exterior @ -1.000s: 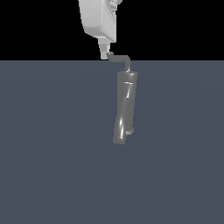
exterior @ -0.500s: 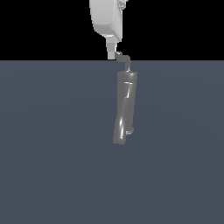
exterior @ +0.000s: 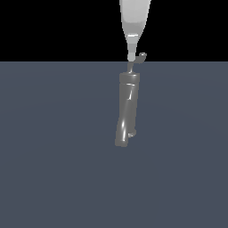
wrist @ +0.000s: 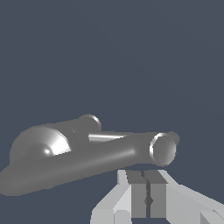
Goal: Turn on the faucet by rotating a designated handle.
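**Entry: faucet, handle, pincer — handle being pushed round**

Setting: a flat slate-grey floor [exterior: 53, 156] is filling the lower part of the exterior view, with plain black behind it. Nothing else is standing on it.

Item 1, faucet [exterior: 127, 109]: a glossy grey tube, slightly bent, with a small nub low on its side. It is lying directly below the pincer in the exterior view; in the wrist view its thick body [wrist: 87, 151] is showing at the left behind the handle, the handle's round end nearest the fingertips.

Item 2, handle [exterior: 137, 60]: a thin rod rising from the faucet's top end and hooking over. Its tip is sitting just beside the pincer's tip, on the exterior view's right. Whether the two are touching is too fine to tell.

Item 3, pincer [exterior: 131, 56]: white, pointing straight down at the top of the faucet. In the wrist view the pincer [wrist: 148, 200] is showing its two fingers pressed together, only a hairline seam between them, nothing pinched.

Step in hand, as a judgement: the closed fingers are being used as a pusher against the side of the handle, not as a grip; the turn looks under way rather than finished.

Next move, as a judgement: a sideways sweep along an arc around the faucet's axis, keeping the tip low enough to stay beside the rod. The hooked tip is slim, so slipping off or over it is the risk.
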